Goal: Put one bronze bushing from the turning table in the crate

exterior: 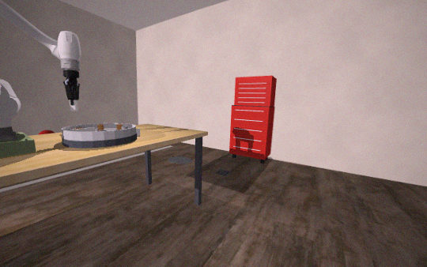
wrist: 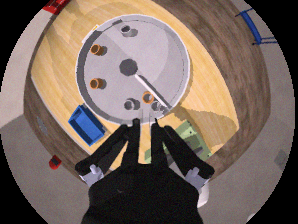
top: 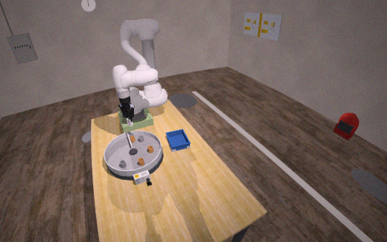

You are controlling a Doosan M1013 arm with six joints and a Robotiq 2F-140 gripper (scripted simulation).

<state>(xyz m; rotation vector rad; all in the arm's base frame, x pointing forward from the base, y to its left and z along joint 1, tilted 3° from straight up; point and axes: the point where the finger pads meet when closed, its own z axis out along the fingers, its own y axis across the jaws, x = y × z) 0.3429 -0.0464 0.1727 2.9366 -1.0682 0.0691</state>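
Observation:
The grey turning table (top: pixel 133 155) stands on the wooden table and carries three bronze bushings (top: pixel 132 139) (top: pixel 150 149) (top: pixel 141 162) and three grey bushings (top: pixel 141 138) (top: pixel 122 164). A white bar (top: pixel 129 140) runs from its hub to the rim. The blue crate (top: pixel 178 139) sits to the right of it and looks empty. My gripper (top: pixel 130 122) hangs well above the far rim of the turning table, partly open, with nothing between the fingers. In the wrist view the fingertips are over the rim near a bronze bushing (wrist: pixel 148 102), and the crate (wrist: pixel 87 123) is at the left.
The arm's green base block (top: pixel 136 121) stands just behind the turning table. A small control box (top: pixel 141 176) sits at the turning table's front edge. A red tool cabinet (exterior: pixel 253 116) stands by the wall, away from the table.

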